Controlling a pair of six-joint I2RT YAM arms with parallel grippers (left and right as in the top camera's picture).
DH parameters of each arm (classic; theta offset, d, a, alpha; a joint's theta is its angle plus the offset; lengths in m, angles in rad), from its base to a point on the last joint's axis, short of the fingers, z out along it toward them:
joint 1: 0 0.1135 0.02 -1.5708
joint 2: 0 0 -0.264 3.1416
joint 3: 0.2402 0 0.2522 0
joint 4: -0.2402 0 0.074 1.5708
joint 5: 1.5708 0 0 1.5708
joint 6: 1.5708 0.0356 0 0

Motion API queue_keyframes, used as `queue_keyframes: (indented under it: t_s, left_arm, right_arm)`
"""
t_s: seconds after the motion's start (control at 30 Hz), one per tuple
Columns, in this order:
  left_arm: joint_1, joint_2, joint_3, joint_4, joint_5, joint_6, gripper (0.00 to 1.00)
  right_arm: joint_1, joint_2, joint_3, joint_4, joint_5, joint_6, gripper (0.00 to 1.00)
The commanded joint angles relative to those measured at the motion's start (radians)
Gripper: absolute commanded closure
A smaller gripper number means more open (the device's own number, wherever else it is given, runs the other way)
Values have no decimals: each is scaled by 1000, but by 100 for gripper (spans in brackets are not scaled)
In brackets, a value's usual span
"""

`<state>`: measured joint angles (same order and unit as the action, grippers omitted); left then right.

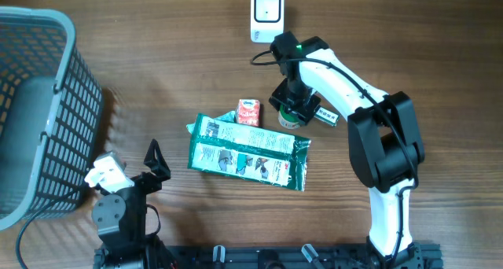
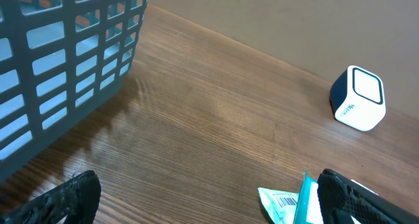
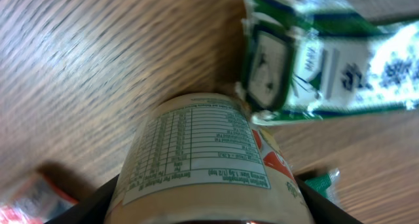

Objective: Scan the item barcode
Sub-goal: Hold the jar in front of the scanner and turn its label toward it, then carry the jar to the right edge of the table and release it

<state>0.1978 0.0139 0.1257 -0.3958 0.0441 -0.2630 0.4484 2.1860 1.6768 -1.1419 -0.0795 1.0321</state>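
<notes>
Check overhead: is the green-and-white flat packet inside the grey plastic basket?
No, the packet lies on the wooden table, apart from the basket.

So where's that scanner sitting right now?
In the overhead view the scanner stands near the top middle, on the side away from the robot's bases, just beyond the right gripper.

A grey mesh basket stands at the table's left edge. A green-and-white packet lies mid-table, a small red carton just beside it.
</notes>
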Motion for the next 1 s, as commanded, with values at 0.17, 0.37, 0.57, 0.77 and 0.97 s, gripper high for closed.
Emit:
queue_keyframes:
  t_s: [0.17, 0.37, 0.57, 0.77, 0.97]
  left_arm:
    - [3, -5, -8, 3, 11, 20, 0]
    - [3, -5, -8, 3, 12, 20, 0]
    - [3, -5, -8, 3, 11, 21, 0]
    - [3, -5, -8, 3, 11, 21, 0]
    - [3, -5, -8, 3, 11, 20, 0]
  right_arm:
    - [-1, -46, 213, -56, -80, -360, 42]
    - [-1, -101, 316, 6, -75, -444, 43]
    - [-1, -117, 316, 219, 105, -513, 43]
    - [-1, -108, 311, 529, 332, -668, 43]
    - [-1, 1, 311, 782, 349, -681, 44]
